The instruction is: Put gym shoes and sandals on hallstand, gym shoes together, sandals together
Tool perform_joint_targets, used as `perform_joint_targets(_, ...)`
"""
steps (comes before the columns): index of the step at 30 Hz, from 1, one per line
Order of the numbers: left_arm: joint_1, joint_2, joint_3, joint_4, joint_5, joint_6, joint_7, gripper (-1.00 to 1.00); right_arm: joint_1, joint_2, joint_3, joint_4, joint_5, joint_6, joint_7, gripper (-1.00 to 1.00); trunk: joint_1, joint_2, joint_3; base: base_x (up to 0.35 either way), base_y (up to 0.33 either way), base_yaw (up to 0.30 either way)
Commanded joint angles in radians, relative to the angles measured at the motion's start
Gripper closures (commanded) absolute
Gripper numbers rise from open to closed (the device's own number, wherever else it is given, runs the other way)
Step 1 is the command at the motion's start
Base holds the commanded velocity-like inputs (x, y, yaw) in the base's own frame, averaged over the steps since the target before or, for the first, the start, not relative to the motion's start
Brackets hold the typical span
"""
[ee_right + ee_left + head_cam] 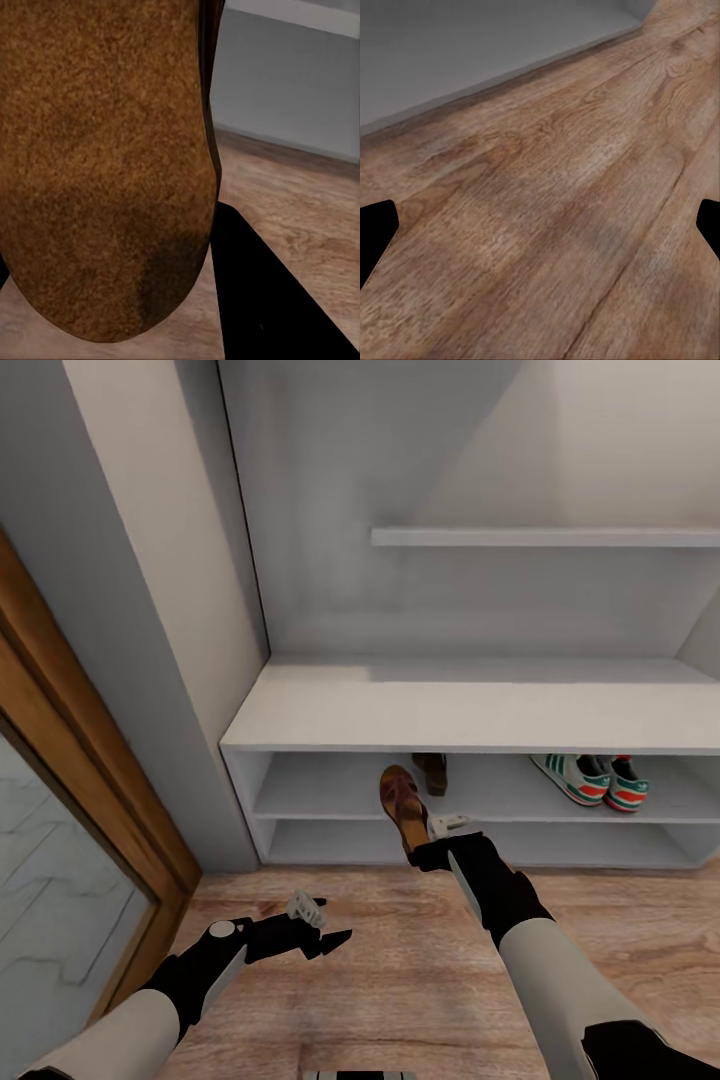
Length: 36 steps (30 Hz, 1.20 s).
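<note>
The right pincer [432, 840] is gripping one sandal [402, 805] just outside the rack's upper low shelf [310, 785] and should be sliding it in beside the other sandal [432, 770], while the left pincer [318, 925] is hanging open over the floor [400, 980].

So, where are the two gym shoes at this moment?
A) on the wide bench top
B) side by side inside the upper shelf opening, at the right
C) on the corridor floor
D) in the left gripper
B: the gym shoes sit together in the hallstand's upper opening, right side.
</note>
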Motion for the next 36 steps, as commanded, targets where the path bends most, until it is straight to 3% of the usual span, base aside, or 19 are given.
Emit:
perform_joint_targets(1, -0.001, 0.001, -0.008, 0.001, 0.009, -0.005, 0.001, -1.0, 0.0, 0.0, 0.0, -0.001, 0.007, 0.005, 0.004, 1.0, 0.0, 0.0, -0.001, 0.049, 0.017, 0.0)
perform_joint_targets(19, -0.001, 0.001, -0.008, 0.001, 0.009, -0.005, 0.001, -1.0, 0.0, 0.0, -0.004, 0.009, 0.007, 0.0, 0.002, 1.0, 0.0, 0.0, -0.001, 0.003, 0.001, 0.0)
perform_joint_targets(25, -0.001, 0.001, -0.008, 0.001, 0.009, -0.005, 0.0, -1.0, 0.0, 0.0, -0.003, 0.012, 0.006, -0.173, 0.002, 1.0, 0.0, 0.0, -0.001, 0.0, 0.0, 0.0)
perform_joint_targets(36, -0.001, 0.001, -0.008, 0.001, 0.009, -0.005, 0.001, -1.0, 0.0, 0.0, -0.003, 0.013, 0.006, -0.192, 0.001, 1.0, 0.0, 0.0, -0.001, 0.0, 0.0, 0.0)
